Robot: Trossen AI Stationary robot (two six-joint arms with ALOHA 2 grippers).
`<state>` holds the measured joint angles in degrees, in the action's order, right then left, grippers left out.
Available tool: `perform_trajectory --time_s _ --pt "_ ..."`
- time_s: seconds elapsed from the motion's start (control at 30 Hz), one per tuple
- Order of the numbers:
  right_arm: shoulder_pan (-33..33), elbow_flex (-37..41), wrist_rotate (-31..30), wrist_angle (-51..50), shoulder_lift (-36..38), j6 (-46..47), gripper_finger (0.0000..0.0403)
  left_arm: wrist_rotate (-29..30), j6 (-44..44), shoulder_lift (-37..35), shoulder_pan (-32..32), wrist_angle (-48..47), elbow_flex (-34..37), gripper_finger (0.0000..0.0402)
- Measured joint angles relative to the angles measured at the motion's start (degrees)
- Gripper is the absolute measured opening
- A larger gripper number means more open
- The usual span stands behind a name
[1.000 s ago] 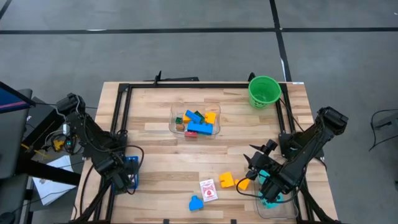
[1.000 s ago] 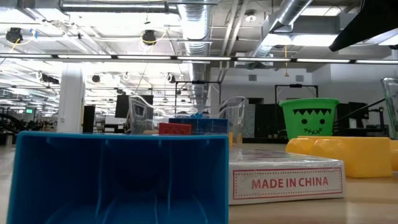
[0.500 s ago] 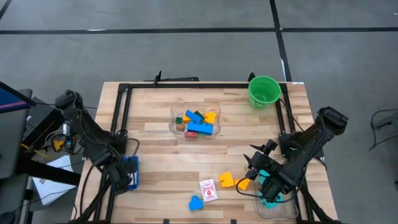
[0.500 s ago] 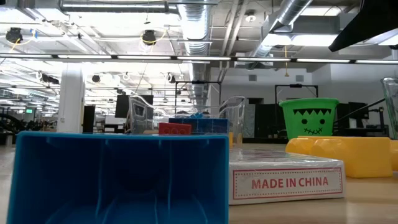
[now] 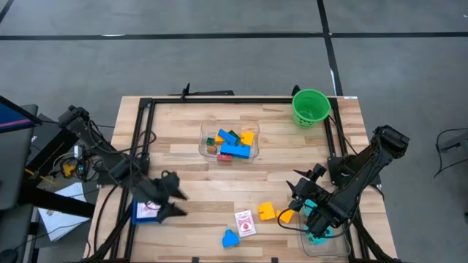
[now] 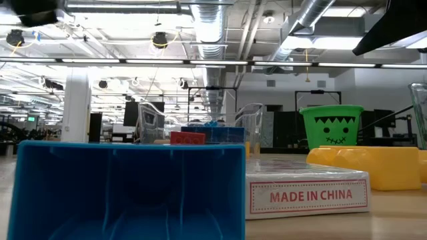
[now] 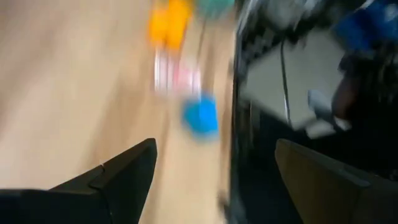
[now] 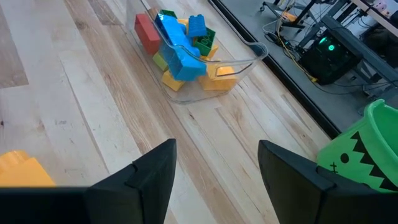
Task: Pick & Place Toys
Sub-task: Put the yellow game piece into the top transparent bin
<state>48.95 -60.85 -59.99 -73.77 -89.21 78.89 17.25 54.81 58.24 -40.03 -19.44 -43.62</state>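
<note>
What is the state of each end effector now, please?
Left end effector: open, holding nothing.
Right end effector: open, holding nothing.

Pale matt wooden table (image 5: 190, 188), glossy plastic bricks (image 8: 177, 46), clear plastic tub (image 8: 245, 62), smooth green bucket (image 6: 331, 127)

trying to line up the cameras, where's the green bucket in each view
High view: green bucket stands at the table's far right corner, seen from above.
Low view: it stands right of centre in the background, its jagged-mouth face towards the camera.
Left wrist view: not in it.
Right wrist view: it is cut off by the picture's lower right corner.
Shared landmark: the clear tub of bricks, which also shows in the low view and the right wrist view.
</note>
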Motion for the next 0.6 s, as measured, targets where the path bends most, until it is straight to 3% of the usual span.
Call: perform_trajectory --time_s 0.07,0.17,0.4,0.6 --pt "0.0 -0.01 0.0 -0.22 0.0 0.0 0.0218 3.69 -10.35 0.94 1.81 6.94 0.0 0.0327" --pt "0.02 -0.01 -0.02 -0.38 0.0 0.02 0.0218 4.77 -24.31 3.1 4.0 16.83 -0.03 0.0332" --pt "0.02 -0.01 -0.01 -0.6 0.0 0.05 0.0218 5.31 -43.91 11.02 7.03 24.57 -0.04 0.034" --pt "0.02 -0.01 -0.02 -0.55 0.0 0.07 0.0218 16.26 -65.76 18.13 8.97 37.67 0.0 0.0334"
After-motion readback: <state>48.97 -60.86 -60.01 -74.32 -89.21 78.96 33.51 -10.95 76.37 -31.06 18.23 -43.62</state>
